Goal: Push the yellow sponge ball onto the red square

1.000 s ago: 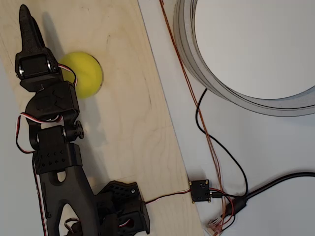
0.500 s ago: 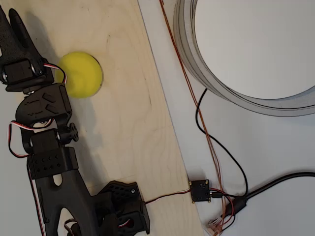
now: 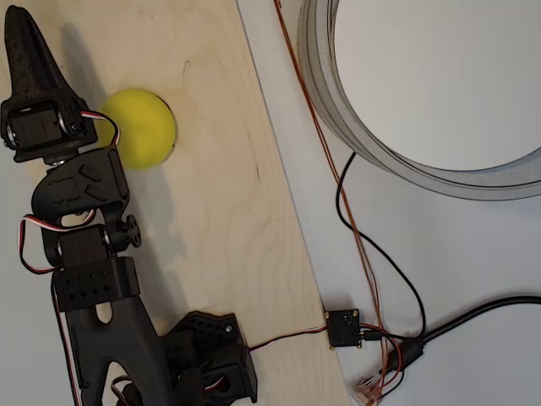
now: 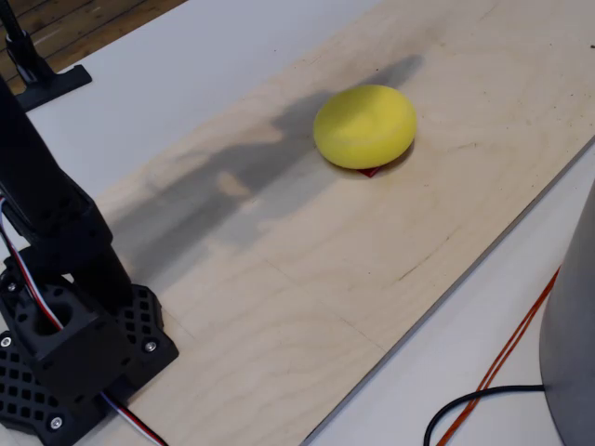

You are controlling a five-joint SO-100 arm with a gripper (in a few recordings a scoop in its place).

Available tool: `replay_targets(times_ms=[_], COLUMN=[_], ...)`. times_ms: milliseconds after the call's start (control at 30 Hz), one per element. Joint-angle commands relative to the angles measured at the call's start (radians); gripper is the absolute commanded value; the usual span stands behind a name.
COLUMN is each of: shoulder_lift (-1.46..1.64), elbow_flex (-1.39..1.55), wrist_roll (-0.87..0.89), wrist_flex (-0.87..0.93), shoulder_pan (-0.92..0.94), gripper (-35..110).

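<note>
Yellow sponge ball (image 3: 138, 128) rests on the plywood board (image 3: 220, 211), which lies on the white counter (image 3: 473, 245). In the fixed view the ball (image 4: 364, 125) sits over the red square (image 4: 369, 171); a thin sliver of red shows at the ball's lower edge. In the overhead view the tool (image 3: 24, 52) lies left of the ball, just beside it, tip pointing away from the arm base; fingers appear together, but released or clenched cannot be told. Grey ring (image 3: 372, 135) and cables (image 3: 372, 254) lie right of the board.
</note>
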Motion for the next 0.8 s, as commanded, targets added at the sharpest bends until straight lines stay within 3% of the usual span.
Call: replay_targets(times_ms=[0,67,133,267,433,467,533,767], shoulder_lift=[0.055,0.077,0.1,0.115,0.114,0.114,0.115,0.057], elbow_flex=[-0.003,0.034,0.081,0.104,0.091,0.08,0.044,-0.044], wrist_roll=[0.002,-0.006,-0.094,-0.097,-0.124,-0.133,-0.092,-0.048], wrist_flex=[-0.023,-0.071,-0.1,-0.098,-0.098,-0.1,-0.106,-0.017], shoulder_pan=[0.023,0.011,-0.026,-0.04,-0.037,-0.037,-0.026,0.017], gripper=[0,5,36,43,40,35,1,-1])
